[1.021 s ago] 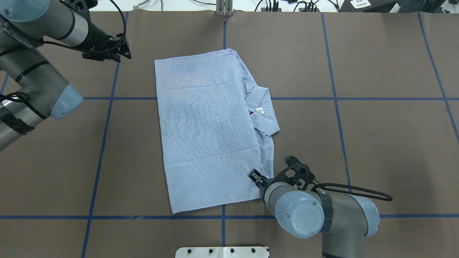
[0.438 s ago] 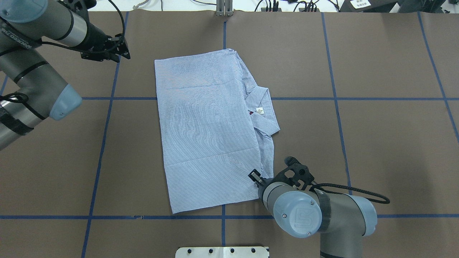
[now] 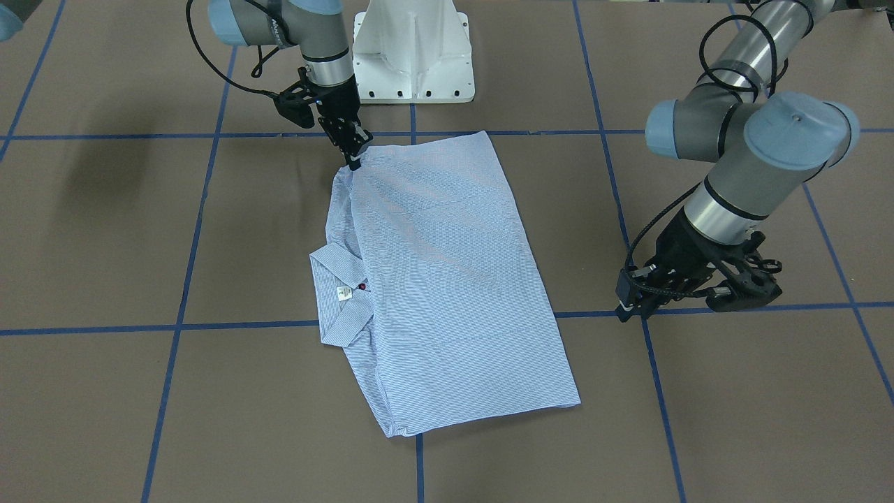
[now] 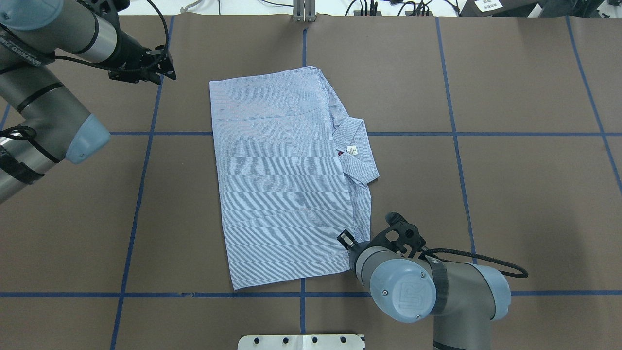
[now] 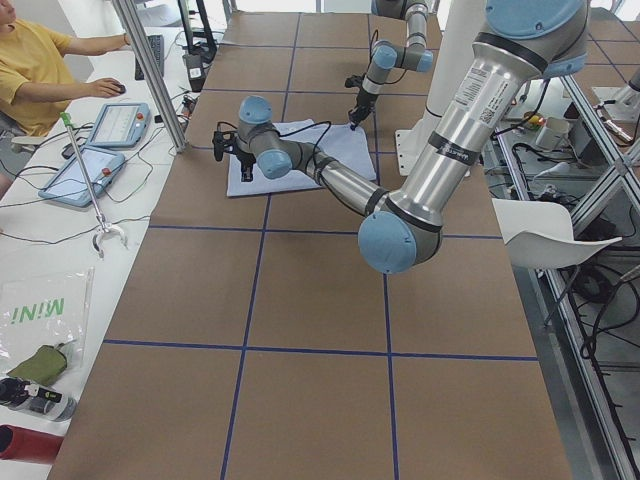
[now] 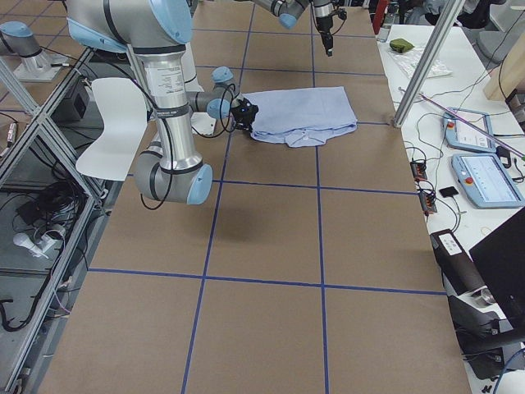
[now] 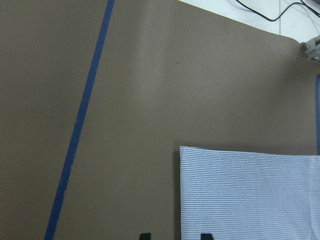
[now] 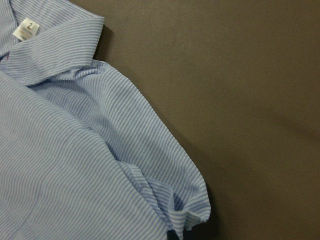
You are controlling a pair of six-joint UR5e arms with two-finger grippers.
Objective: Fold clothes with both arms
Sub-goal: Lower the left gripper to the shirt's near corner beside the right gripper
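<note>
Brown blue-taped table (image 4: 486,194) bears the folded shirt (image 4: 282,184).

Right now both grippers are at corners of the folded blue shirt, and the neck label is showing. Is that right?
Only the right gripper is at a corner of the shirt. The left gripper hangs over the blue tape, clear of the shirt, as the front-facing view shows. The neck label is showing.
</note>
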